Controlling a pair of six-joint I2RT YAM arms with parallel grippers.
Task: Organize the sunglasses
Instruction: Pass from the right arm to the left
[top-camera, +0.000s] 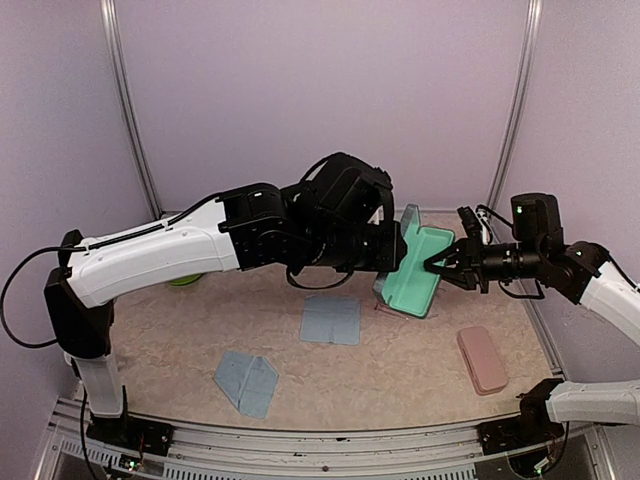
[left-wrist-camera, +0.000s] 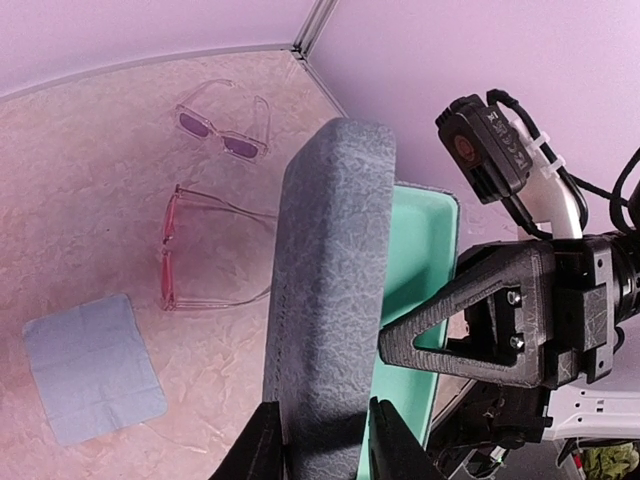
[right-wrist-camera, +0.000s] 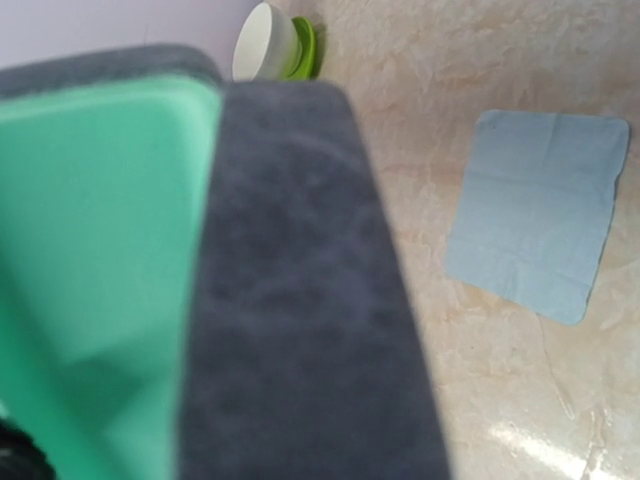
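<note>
An open blue-grey case (top-camera: 420, 272) with a green inside hangs above the table between both arms. My left gripper (left-wrist-camera: 328, 425) is shut on its grey lid (left-wrist-camera: 325, 280), one finger against each long side. My right gripper (top-camera: 441, 264) is shut on the green half's rim; in the right wrist view the case (right-wrist-camera: 290, 300) fills the left and middle and hides my fingers. Two sunglasses lie on the table beyond the case. One is the pink-red framed pair (left-wrist-camera: 175, 255) with its arms unfolded. The other is the clear pair with purple lenses (left-wrist-camera: 225, 135), farther back.
Two light-blue cloths (top-camera: 331, 319) (top-camera: 246, 382) lie on the table's middle and near left. A pink case (top-camera: 482, 358) rests shut at the near right. A white and green bowl (right-wrist-camera: 275, 40) stands at the far left, by the wall.
</note>
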